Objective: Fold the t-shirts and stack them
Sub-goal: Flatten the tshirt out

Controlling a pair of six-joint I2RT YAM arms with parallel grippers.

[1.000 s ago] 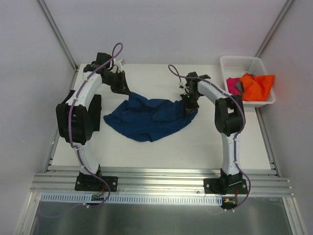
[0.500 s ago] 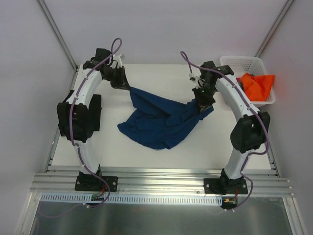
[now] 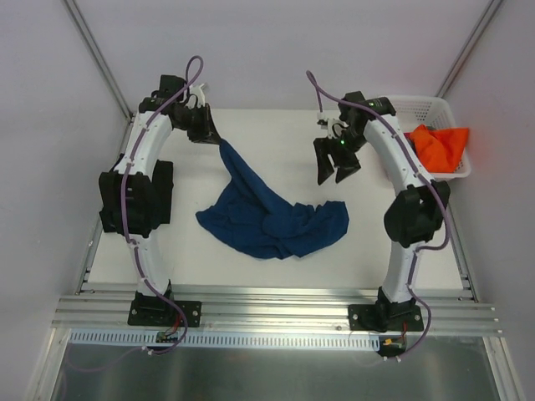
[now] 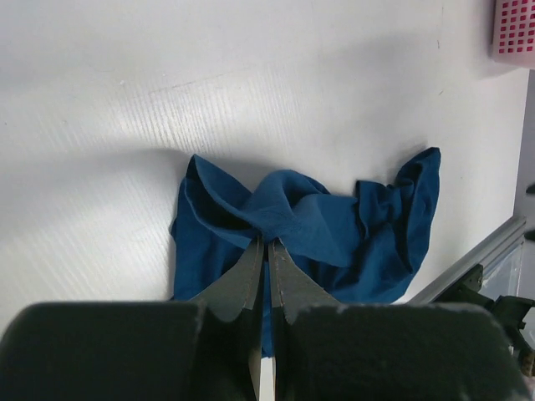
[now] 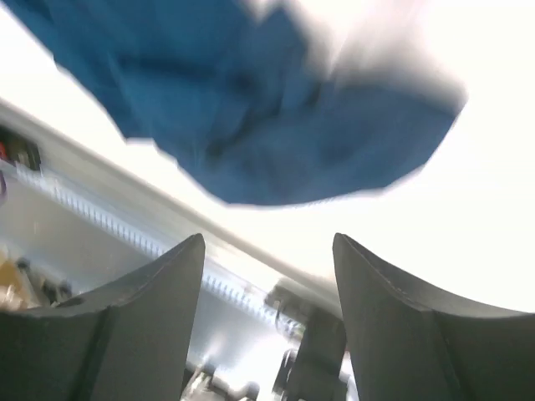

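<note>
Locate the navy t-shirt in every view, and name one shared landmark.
Top external: navy t-shirt at centre, one corner raised to the left tool.
Left wrist: lower centre, pinched in the shut tool.
Right wrist: upper half, blurred, beyond the open right tool.
Shared landmark: the near-edge metal rail.

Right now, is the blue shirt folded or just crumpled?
Crumpled, not folded: the navy t-shirt lies bunched on the table, one end pinched up by the shut left gripper.

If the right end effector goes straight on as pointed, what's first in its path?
Likely the crumpled navy blue cloth t-shirt, or the white table just beside it; the open right end effector hangs above them, and its blurred wrist view leaves depth unclear.
</note>
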